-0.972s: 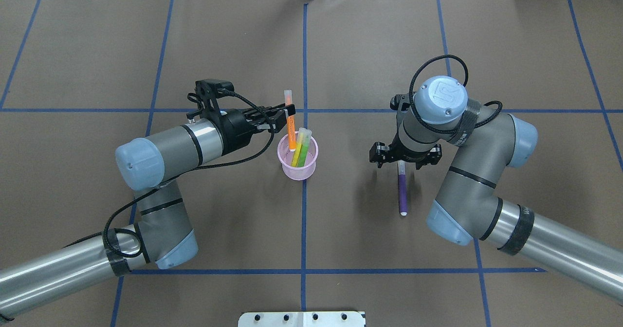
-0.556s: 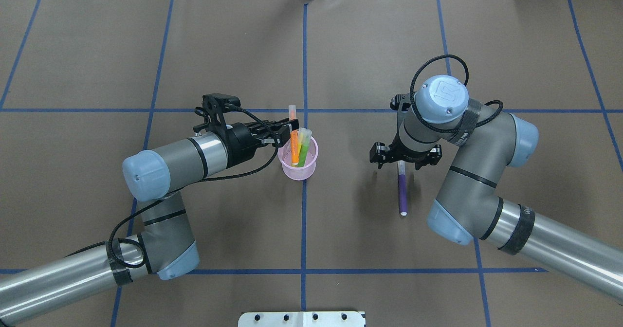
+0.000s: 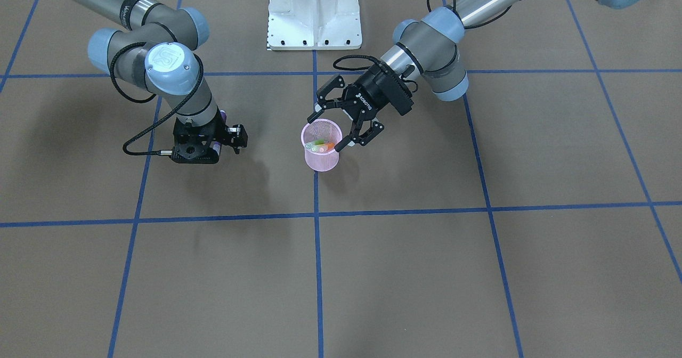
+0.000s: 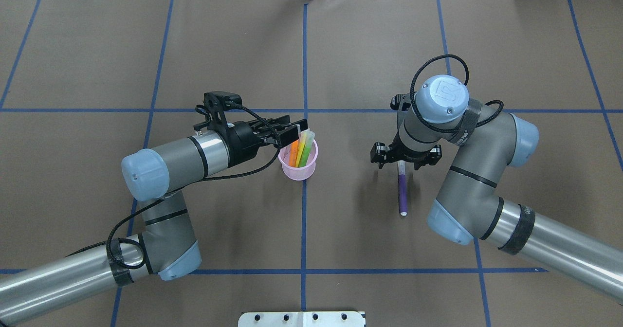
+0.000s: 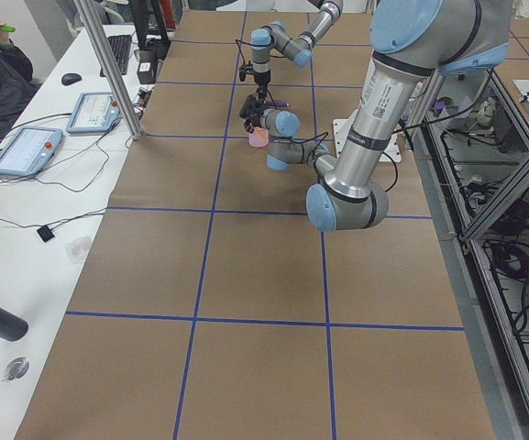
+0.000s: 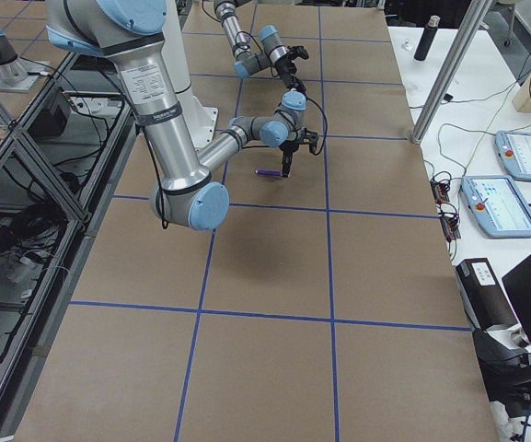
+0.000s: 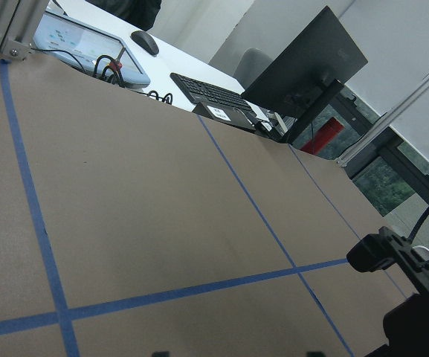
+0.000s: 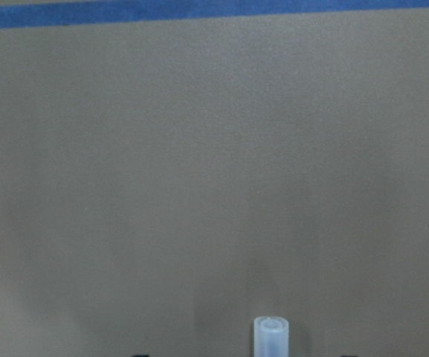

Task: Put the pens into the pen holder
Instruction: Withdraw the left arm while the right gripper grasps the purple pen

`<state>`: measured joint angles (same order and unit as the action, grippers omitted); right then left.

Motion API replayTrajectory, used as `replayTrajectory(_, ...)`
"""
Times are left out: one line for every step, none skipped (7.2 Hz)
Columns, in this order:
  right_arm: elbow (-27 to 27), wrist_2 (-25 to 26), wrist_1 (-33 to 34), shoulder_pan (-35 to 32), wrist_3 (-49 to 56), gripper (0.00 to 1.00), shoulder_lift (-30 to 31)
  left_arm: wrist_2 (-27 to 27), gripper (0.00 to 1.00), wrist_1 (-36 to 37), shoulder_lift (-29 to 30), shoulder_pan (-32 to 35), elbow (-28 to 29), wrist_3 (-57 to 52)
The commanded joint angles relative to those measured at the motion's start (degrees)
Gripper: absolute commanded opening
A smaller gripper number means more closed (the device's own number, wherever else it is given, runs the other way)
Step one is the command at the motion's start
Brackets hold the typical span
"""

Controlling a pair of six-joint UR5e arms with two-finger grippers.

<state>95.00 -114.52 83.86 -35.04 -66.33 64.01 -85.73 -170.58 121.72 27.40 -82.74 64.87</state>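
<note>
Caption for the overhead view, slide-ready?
Left gripper open at pink wire-mesh cup holding orange pen and green pen; right gripper open over purple pen on table.

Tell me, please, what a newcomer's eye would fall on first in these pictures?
The pink pen holder near the table's middle draws the eye first, with the orange pen and green pen standing in it and the left gripper open right above its rim. Off to the robot's right, the purple pen lies flat on the brown table, with the right gripper poised over one end.
</note>
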Motion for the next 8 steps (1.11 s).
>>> replayTrajectory(0.19,0.0,0.07,-0.03,-0.02,0.82,0.15,-10.52,1.0,2.52,-0.08,7.44,-1.54,6.45)
replayTrajectory(0.19,0.0,0.16,-0.03,-0.02,0.82,0.15,-18.86,1.0,8.28,-0.17,13.14,-4.07,7.54)
replayTrajectory(0.1,-0.96,0.25,-0.03,-0.02,0.78,0.24,-24.17,1.0,12.43,-0.17,17.47,-5.14,7.55)
replayTrajectory(0.19,-2.36,0.16,-0.03,-0.02,0.78,0.59,-26.92,1.0,12.82,-0.35,20.03,-5.15,7.55)
replayTrajectory(0.28,-2.37,0.16,-0.03,-0.02,0.78,1.02,-27.12,1.0,12.82,-0.35,20.23,-4.98,7.55)
replayTrajectory(0.19,-2.46,0.16,-0.12,-0.02,0.78,1.29,-27.12,1.0,12.82,-0.26,20.23,-4.97,7.64)
replayTrajectory(0.28,-2.72,0.16,-0.12,-0.02,0.78,1.47,-27.12,1.0,12.82,-0.35,20.32,-4.97,7.64)
replayTrajectory(0.28,-2.81,0.16,-0.12,-0.02,0.74,1.47,-27.12,1.0,12.82,-0.43,20.32,-4.97,7.64)
